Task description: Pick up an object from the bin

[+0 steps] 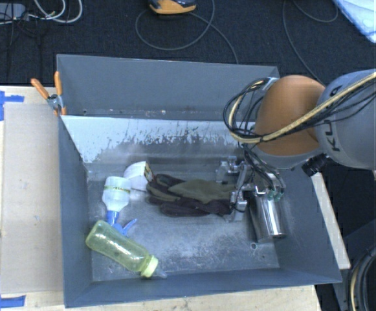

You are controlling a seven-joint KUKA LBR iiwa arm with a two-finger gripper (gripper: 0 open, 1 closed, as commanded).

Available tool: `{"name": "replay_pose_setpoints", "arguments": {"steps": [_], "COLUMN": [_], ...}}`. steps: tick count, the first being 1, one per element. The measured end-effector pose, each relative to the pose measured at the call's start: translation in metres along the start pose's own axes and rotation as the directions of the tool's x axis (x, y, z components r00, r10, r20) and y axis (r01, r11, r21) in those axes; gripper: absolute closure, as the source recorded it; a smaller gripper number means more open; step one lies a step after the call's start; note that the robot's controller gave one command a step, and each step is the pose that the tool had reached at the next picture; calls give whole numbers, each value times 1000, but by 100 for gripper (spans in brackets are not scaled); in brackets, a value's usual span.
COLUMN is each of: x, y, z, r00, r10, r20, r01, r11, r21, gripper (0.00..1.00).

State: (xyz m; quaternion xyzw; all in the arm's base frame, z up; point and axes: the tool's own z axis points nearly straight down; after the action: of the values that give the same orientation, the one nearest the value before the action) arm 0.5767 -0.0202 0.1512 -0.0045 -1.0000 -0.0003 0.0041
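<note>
The jaws sit low in the right half of the grey bin [175,96], at the right-hand end of a dark olive glove [188,196] that lies crumpled across the middle of the floor. Under the cables and the orange cover I cannot tell how far they are open, or whether any cloth is between them. The glove looks the likeliest thing to take, being the one they are touching or very nearly touching. A shiny metal cylinder [265,218] stands just beside them on the right (whether it is a loose thing or part of the wrist I cannot say). To do this step well, I would press down far enough to gather a real fold of fabric and not merely skim the top layer, close fully, then lift straight up so the limp glove drapes free without sweeping its neighbours. Those lie to the left: a white cap [118,193] touching the glove's far end, and a yellow-green bottle [120,248] well apart near the front wall. The risk is a thin pinch that slips out.
</note>
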Motion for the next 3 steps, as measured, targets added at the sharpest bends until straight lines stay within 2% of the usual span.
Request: {"name": "replay_pose_setpoints", "arguments": {"steps": [1,2,3], "x": [-1,-20,-31], "y": [0,0,-4], "z": [-5,40,76], "r00": [1000,996,946], "r10": [-1,92,324], "r20": [7,7,5], "r01": [1,-92,-324], "r11": [1000,996,946], "r21": [0,-1,-2], "gripper": [0,0,0]}}
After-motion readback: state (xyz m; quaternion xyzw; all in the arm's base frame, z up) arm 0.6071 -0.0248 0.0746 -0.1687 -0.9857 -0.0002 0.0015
